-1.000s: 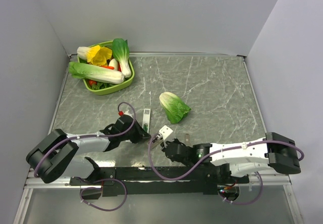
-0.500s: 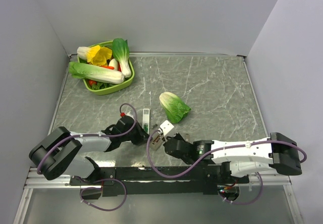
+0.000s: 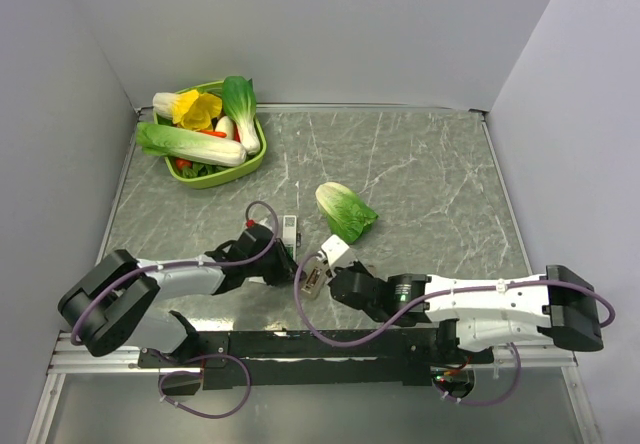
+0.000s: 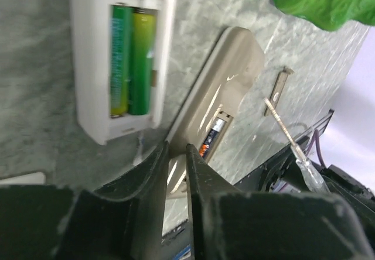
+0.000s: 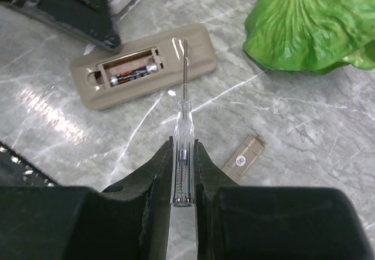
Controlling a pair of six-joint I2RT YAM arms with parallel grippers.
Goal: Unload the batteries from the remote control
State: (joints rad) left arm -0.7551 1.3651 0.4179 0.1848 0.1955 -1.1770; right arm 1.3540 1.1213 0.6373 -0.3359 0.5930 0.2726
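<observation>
A white remote control (image 3: 289, 234) lies face down with its compartment open, and two green batteries (image 4: 128, 55) sit in it. A beige remote (image 5: 143, 67) lies beside it, also open, with a dark battery (image 5: 130, 72) inside; it also shows in the left wrist view (image 4: 214, 113). My right gripper (image 5: 184, 146) is shut on a clear-handled screwdriver (image 5: 183, 131). The screwdriver's tip hovers over the beige remote's far edge. My left gripper (image 4: 176, 151) has its jaws nearly together with nothing between them. It sits at the beige remote's end, just below the white remote.
A loose beige battery cover (image 5: 243, 157) lies on the marble table right of the screwdriver. A green cabbage half (image 3: 346, 212) lies just beyond the remotes. A green basket (image 3: 212, 178) of vegetables stands at the far left. The arms are close together at the near middle.
My right gripper has moved forward with the screwdriver. My left gripper has barely moved.
</observation>
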